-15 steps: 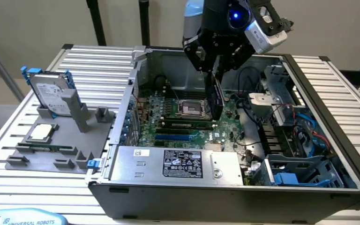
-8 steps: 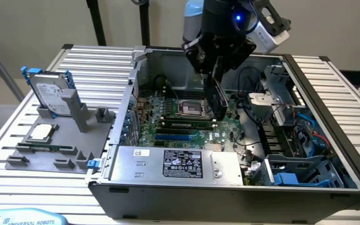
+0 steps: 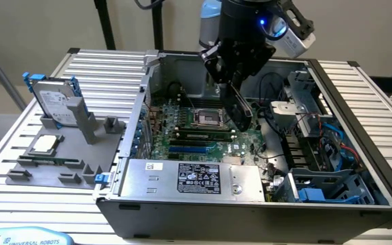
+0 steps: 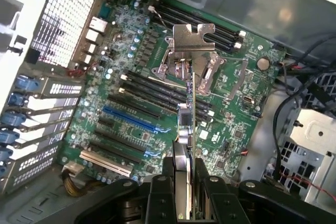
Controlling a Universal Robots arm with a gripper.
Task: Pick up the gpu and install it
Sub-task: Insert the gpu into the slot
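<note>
My gripper [image 3: 235,81] hangs inside the open computer case [image 3: 250,206], shut on the gpu [image 3: 242,109]. The card hangs on edge, tilted, above the green motherboard [image 3: 182,145] beside the processor socket [image 3: 206,120]. In the wrist view the gpu [image 4: 190,124] shows edge-on, running away from my gripper [image 4: 184,179], with its silver bracket [image 4: 193,38] at the far end. The black fingers [image 4: 167,182] clamp both faces of the card. The blue expansion slot [image 4: 131,120] and the black slots lie on the board off to one side, apart from the card.
A grey holder [image 3: 53,171] on the slatted table at the exterior view's left carries a silver hard drive [image 3: 54,99] with blue rails and a square processor chip [image 3: 46,144]. A power supply [image 3: 192,178], drive cage [image 3: 328,186] and loose cables [image 3: 318,132] crowd the case.
</note>
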